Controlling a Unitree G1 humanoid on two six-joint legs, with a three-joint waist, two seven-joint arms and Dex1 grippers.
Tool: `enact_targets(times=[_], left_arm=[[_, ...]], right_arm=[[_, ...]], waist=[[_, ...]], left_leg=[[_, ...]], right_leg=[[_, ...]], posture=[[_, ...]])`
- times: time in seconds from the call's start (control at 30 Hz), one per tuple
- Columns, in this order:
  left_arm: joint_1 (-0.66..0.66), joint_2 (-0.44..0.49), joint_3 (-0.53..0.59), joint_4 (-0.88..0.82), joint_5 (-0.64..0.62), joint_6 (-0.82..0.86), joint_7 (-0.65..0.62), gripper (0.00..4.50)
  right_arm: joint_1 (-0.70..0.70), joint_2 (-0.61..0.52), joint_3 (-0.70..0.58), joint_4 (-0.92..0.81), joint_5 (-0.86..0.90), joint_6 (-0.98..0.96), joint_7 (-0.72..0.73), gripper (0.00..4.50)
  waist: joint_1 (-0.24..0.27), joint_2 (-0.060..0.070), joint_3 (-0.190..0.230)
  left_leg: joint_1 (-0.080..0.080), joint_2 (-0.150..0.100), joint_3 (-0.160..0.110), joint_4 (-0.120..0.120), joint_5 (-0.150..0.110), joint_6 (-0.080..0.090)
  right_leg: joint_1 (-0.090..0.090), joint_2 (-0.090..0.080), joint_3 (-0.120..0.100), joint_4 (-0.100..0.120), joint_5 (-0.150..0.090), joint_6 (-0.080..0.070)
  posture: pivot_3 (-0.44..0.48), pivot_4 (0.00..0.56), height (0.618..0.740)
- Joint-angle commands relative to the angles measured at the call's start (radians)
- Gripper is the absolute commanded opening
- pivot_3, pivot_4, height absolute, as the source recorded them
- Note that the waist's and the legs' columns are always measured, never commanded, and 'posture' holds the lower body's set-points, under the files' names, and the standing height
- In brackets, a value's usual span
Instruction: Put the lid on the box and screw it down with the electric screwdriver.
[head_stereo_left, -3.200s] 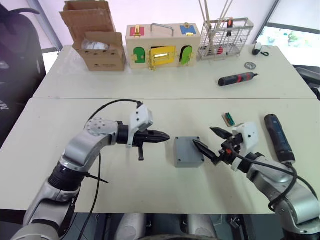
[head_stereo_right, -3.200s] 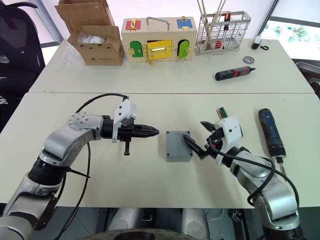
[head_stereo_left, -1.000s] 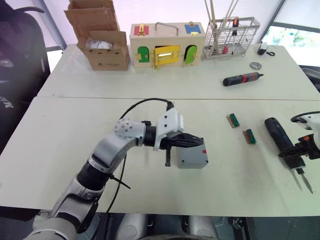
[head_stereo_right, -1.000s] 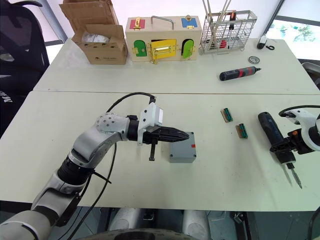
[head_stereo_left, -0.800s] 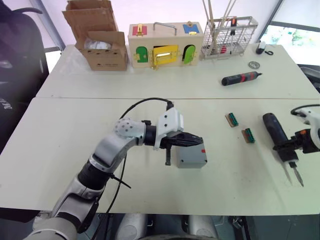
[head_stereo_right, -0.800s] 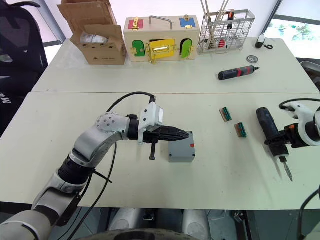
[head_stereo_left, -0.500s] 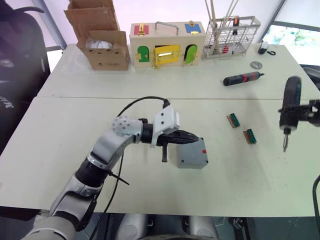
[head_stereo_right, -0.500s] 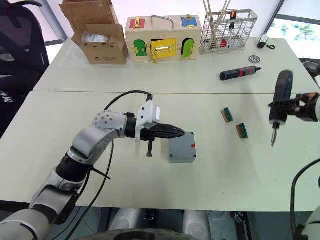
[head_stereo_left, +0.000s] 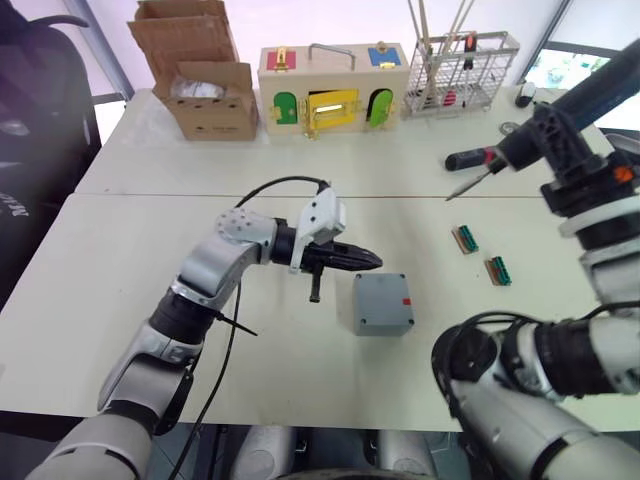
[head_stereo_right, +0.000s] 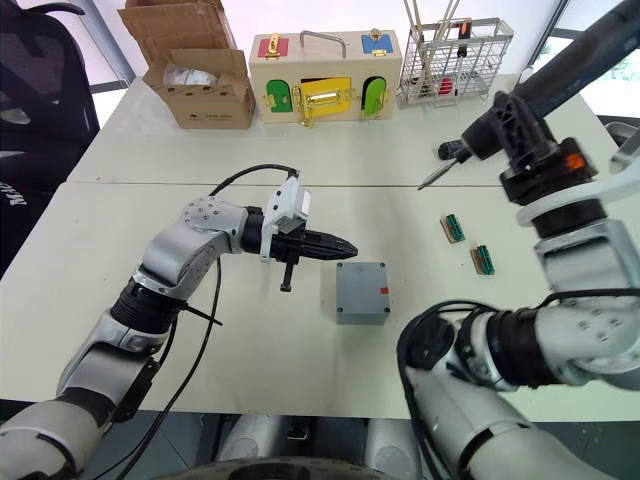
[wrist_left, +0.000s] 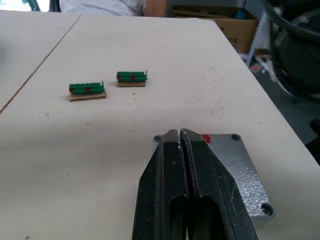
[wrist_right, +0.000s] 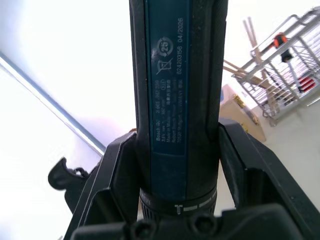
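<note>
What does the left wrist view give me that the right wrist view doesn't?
Left wrist view: the left tool, shut and empty, just short of the grey box, with two green connector blocks lying beyond it.
Right wrist view: the electric screwdriver clamped in the right tool, and a wire rack behind.
Shared: the pale table.
</note>
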Motion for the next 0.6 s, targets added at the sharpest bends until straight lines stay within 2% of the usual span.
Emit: enact_targets(times=[0.03,0.13,0.27,0.6], left_arm=[[-0.011,0.001,0.024,-0.018,-0.009,0.007,-0.004,0.00],[0.022,0.016,-0.004,-0.049,0.002,0.023,-0.011,0.00],[0.046,0.027,-0.035,-0.041,0.038,-0.002,-0.019,0.00],[0.084,0.037,-0.106,0.002,0.164,-0.131,-0.027,0.00]], right_arm=[[0.124,0.009,0.218,-0.115,0.005,-0.185,-0.081,1.89],[0.324,-0.041,0.393,-0.120,0.010,-0.339,-0.096,1.89],[0.478,-0.088,0.506,-0.120,0.010,-0.468,-0.105,1.89],[0.600,-0.153,0.677,-0.085,0.010,-0.614,-0.146,1.89]], waist=[[-0.006,0.000,0.000],[-0.017,0.000,0.000],[-0.030,0.000,0.000],[-0.025,-0.002,-0.001]], left_leg=[[0.000,0.000,0.000,0.000,0.000,0.000],[0.001,0.000,0.000,-0.001,0.000,0.000],[0.001,0.000,0.001,-0.001,0.000,0.001],[0.002,0.001,0.001,0.000,0.000,0.003]], right_leg=[[0.000,0.000,0.000,0.000,0.000,0.000],[0.000,0.000,0.000,0.001,0.000,0.000],[0.000,0.000,0.000,0.000,0.000,0.000],[0.001,0.000,0.001,0.000,-0.001,0.001]], posture=[[0.000,0.150,0.694],[0.000,0.150,0.694],[0.000,0.150,0.694],[0.000,0.150,0.694]])
